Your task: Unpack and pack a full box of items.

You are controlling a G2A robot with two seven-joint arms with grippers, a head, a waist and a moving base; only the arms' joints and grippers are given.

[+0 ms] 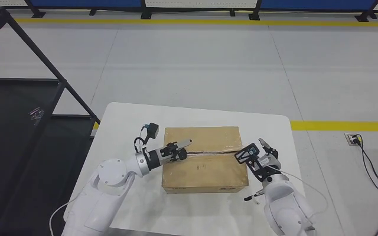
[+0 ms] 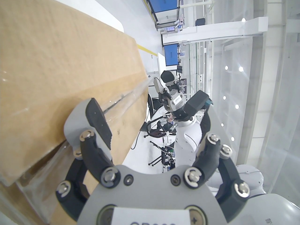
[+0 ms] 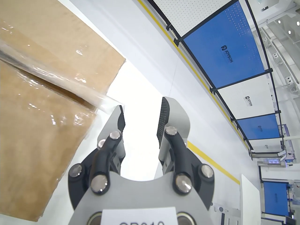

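A white table (image 1: pixel 127 118) stands beside a black frame (image 1: pixel 44 65) (dark surface below it). A yellow line (image 1: pixel 333 125) crosses the floor (image 1: pixel 207 65) near a socket (image 1: pixel 353 139) with cables.

The box (image 1: pixel 204 159) was plain brown cardboard, with clear glossy tape (image 1: pixel 215 152) along its top seam. Under the box, the worktop (image 1: pixel 136 121) was white. At the box's two ends, the left hand (image 1: pixel 183 150) and right hand (image 1: pixel 255 147) were silver-grey with black ribbed pads (image 3: pixel 161 115).

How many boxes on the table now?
1: the taped cardboard box, left gripper over one end of its seam, right gripper beside the other end. Contents hidden.
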